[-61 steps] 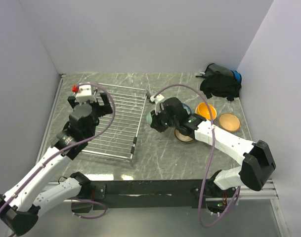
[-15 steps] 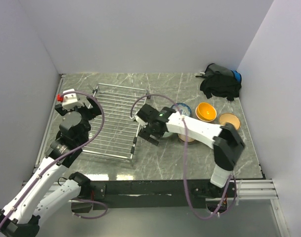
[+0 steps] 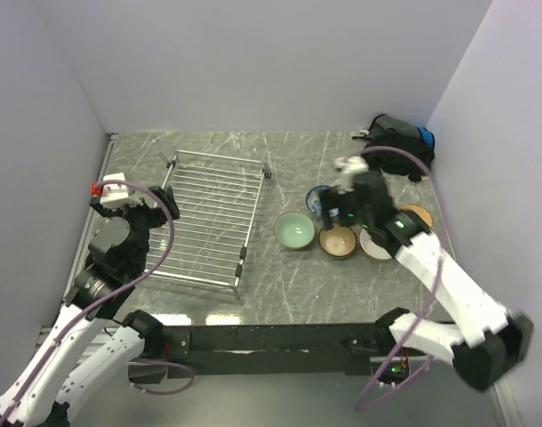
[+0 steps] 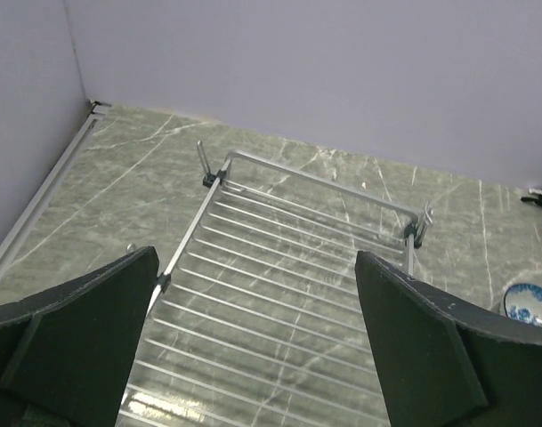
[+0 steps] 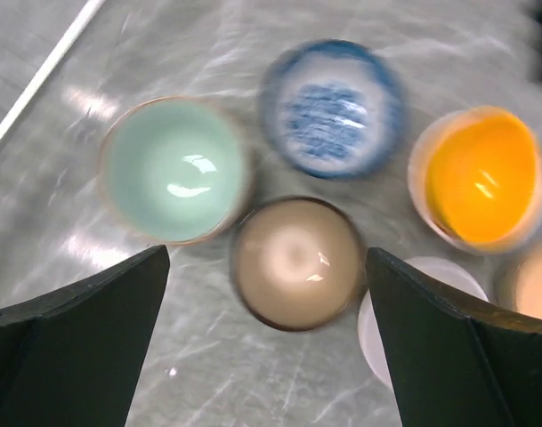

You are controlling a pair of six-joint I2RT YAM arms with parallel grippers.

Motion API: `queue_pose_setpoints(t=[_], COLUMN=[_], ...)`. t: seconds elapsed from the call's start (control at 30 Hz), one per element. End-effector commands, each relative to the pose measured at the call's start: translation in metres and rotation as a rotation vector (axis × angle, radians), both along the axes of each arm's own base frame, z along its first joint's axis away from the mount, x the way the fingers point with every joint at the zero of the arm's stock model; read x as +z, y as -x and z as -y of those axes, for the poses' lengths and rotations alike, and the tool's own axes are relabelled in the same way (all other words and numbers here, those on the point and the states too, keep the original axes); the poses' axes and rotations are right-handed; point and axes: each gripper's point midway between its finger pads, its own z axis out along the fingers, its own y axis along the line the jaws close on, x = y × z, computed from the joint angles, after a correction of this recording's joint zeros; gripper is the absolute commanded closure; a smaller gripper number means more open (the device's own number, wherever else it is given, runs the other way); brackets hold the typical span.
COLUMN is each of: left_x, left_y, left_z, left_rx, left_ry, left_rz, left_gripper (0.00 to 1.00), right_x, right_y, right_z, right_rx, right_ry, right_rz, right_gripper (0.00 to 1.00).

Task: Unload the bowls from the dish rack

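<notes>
Nearest us, the right gripper [image 5: 266,267] hangs over the bowls with its fingers spread wide and nothing between them. Within the last half second it has let go and swung back from the rack's edge. The pale green bowl [image 3: 295,230] it carried now sits upright on the bench [image 3: 288,294], just beside the brown bowl [image 3: 338,241]. Clustered with them are the white bowl [image 5: 413,285], the blue-patterned bowl [image 5: 333,107], the yellow-orange bowl [image 5: 480,178] stacked in another, and a tan bowl [image 3: 419,216]. To the left, the left gripper [image 4: 254,258], fingers likewise spread and empty, has drawn back off the dish rack [image 3: 208,222], whose wires carry nothing. We judge the unloading finished, or nearly so. Some of it cannot be checked: the right wrist view is smeared by motion, a finger cuts off the white bowl, and from above the right arm [image 3: 431,262] covers the yellow-orange one. We count seven bowls and cannot rule out another hidden. Farthest back, the black bag [image 3: 397,147] lies in the corner.
</notes>
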Motion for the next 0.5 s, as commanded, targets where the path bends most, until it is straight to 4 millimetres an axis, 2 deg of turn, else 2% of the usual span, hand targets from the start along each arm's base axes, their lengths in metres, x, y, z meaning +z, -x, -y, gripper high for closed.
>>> queue_pose_setpoints(t=[0.0,0.07,0.1,0.17,0.27,0.3,0.47], left_x=[0.019,0.016,0.020,0.020,0.024,0.025,0.033], left_y=[0.025,0.037,0.043,0.056,0.077,0.082,0.116], left_z=[-0.009,-0.016,-0.020,-0.029,-0.045,-0.049,-0.072], left_rx=[-0.029,-0.026,-0.014,-0.005,0.033,0.040,0.063], left_ry=[0.011,0.018,0.034,0.048,0.087,0.100,0.184], left_rz=[0.021,0.006,0.012,0.010,0.035,0.045,0.160], left_gripper=[0.01,0.01,0.01,0.00,0.01,0.01,0.01], right_x=[0.064,0.065,0.076,0.082,0.083,0.093,0.107], right_y=[-0.004,-0.001,0.008,0.023,0.040,0.053,0.093], right_z=[0.053,0.087,0.098,0.125,0.151,0.158,0.179], right_rx=[-0.280,-0.430,-0.468,-0.595,-0.716,-0.727,-0.740], right_ry=[-0.336,-0.353,-0.378,-0.394,-0.415,-0.452,-0.522], right_rz=[0.249,0.314,0.369,0.441,0.511,0.567,0.738], right_gripper=[0.00,0.00,0.00,0.00,0.00,0.00,0.00])
